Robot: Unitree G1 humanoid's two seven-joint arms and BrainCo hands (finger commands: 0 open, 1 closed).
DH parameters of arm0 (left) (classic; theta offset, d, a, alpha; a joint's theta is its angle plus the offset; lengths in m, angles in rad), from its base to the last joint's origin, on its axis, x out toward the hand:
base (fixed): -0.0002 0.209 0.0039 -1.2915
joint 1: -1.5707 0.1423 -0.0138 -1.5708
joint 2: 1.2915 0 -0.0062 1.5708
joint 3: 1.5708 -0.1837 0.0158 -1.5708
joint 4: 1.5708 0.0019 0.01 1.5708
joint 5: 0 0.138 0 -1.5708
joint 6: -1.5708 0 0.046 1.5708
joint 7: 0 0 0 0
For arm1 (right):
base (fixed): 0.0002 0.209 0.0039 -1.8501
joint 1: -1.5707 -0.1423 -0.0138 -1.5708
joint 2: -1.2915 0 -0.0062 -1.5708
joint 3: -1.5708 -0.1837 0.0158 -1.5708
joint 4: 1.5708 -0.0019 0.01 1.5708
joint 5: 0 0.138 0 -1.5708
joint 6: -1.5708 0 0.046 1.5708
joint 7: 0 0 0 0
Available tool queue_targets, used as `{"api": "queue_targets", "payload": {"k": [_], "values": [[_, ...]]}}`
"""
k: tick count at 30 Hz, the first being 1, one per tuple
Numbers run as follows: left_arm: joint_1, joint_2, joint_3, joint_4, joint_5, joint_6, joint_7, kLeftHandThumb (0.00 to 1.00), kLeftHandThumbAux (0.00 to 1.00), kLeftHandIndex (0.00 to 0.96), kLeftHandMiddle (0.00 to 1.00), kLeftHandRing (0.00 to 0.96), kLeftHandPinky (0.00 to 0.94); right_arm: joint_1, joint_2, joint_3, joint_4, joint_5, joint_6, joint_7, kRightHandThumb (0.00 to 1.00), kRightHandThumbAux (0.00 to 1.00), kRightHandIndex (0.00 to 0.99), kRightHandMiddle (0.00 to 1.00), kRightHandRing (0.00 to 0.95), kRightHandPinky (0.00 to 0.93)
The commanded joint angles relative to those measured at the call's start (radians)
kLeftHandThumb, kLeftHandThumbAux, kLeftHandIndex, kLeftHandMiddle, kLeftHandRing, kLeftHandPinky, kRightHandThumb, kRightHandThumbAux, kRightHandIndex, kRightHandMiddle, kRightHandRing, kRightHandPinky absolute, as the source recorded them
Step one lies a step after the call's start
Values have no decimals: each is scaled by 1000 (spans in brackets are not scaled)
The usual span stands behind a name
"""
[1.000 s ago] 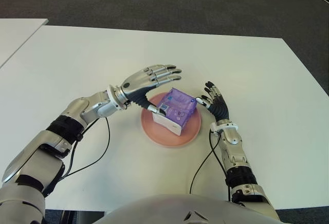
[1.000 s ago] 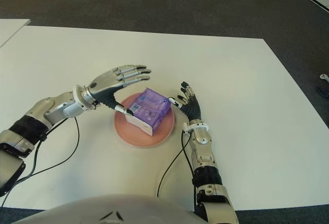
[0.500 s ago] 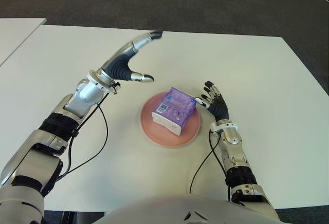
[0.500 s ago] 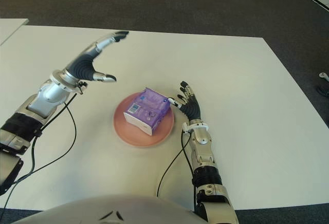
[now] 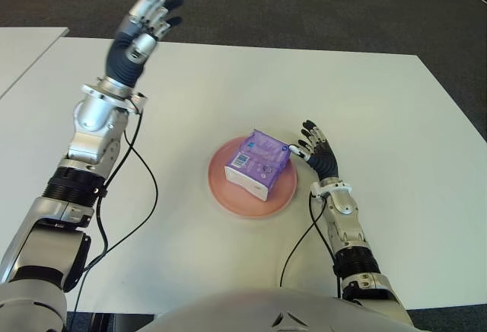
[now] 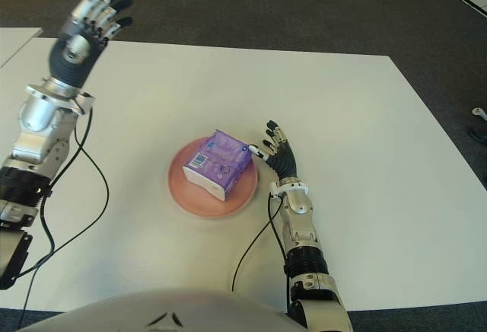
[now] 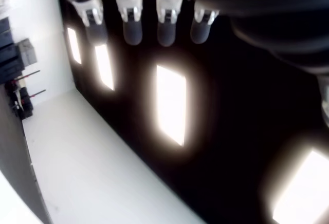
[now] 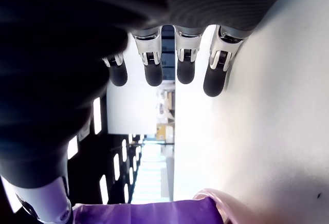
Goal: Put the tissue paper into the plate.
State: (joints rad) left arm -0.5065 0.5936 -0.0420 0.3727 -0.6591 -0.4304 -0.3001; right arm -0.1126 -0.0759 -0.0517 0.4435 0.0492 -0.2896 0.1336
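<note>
White table carries the plate with the tissue paper already inside it, so you should bring your raised, spread, empty left hand down clear of the plate, leaving your spread right hand just beside its rim.

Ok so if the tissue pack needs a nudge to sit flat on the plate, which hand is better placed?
Probably the right hand, open beside the tissue pack on the plate; the left hand is raised far off.
</note>
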Motion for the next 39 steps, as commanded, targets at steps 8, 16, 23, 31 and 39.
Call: {"api": "queue_targets", "payload": {"k": [8, 16, 23, 31, 39], "values": [[110, -214, 30, 288, 404, -112, 190, 1, 473, 0, 0, 0, 0, 87, 13, 24, 8, -5, 110, 9, 0, 702, 0, 0, 0, 0], [252, -325, -7, 255, 611, -97, 305, 0, 551, 0, 0, 0, 0, 102, 16, 29, -29, -1, 141, 8, 0, 699, 0, 0, 0, 0], [265, -350, -6, 385, 650, -48, 256, 0, 511, 0, 0, 0, 0, 115, 17, 33, -69, -1, 185, 1, 0, 697, 0, 0, 0, 0], [254, -402, 3, 612, 689, -113, 300, 0, 453, 0, 0, 0, 0, 127, 22, 36, -111, -6, 231, -16, 0, 698, 0, 0, 0, 0], [207, -443, 1, 730, 719, -180, 309, 0, 423, 0, 0, 0, 0, 140, 29, 42, -166, -8, 291, -34, 0, 692, 0, 0, 0, 0]]}}
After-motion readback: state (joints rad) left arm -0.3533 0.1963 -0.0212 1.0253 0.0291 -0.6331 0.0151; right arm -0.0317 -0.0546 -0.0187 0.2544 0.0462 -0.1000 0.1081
